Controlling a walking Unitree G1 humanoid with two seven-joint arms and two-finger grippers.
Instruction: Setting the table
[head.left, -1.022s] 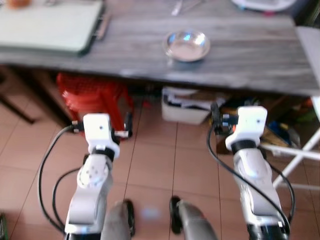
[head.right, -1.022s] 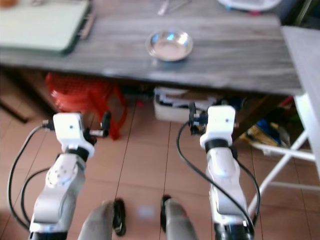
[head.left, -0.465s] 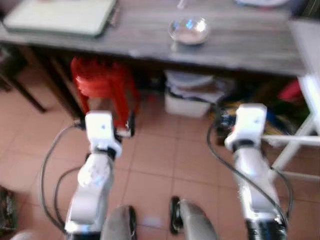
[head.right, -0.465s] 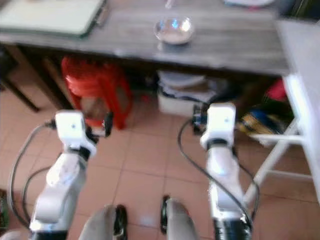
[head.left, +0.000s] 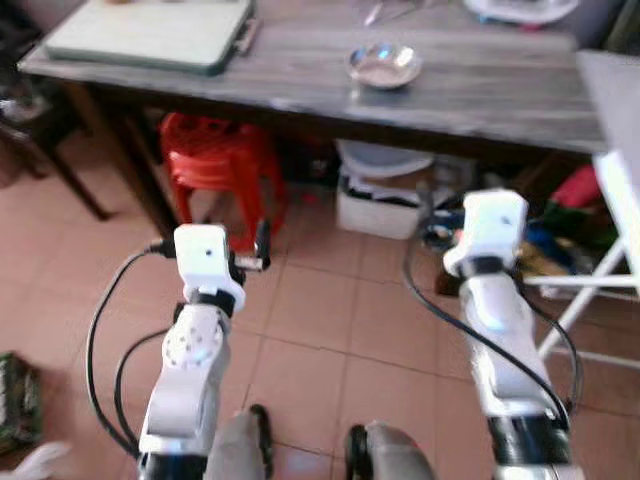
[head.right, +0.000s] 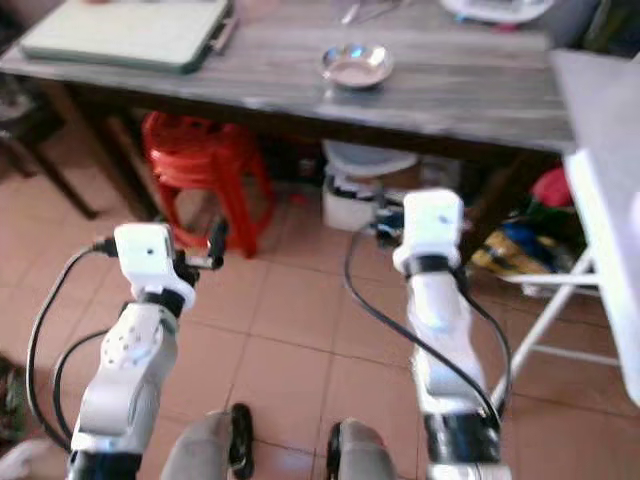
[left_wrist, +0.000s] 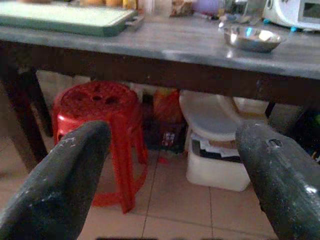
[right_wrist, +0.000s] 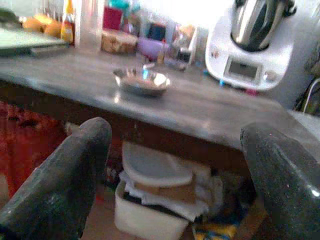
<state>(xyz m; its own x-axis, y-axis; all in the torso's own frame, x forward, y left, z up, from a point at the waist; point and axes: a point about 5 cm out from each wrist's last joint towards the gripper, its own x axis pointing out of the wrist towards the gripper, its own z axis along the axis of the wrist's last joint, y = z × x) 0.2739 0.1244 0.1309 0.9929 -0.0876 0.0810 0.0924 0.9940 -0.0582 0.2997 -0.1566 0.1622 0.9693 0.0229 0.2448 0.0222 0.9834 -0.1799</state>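
The grey wooden table (head.left: 500, 85) spans the far side, its near edge well ahead of both arms, with open tiled floor (head.left: 320, 330) between. A red stool (head.left: 215, 165) and a white bin (head.left: 385, 195) sit beneath it. The left gripper (left_wrist: 170, 165) and right gripper (right_wrist: 175, 165) are both spread wide and hold nothing. The metal bowl (head.left: 384, 65) rests near the table's middle.

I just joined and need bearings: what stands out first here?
A shiny metal bowl sits on the grey wooden table. A bright red stool stands under it, beside a white bin. Both grippers, left and right, hang open above the tiled floor.
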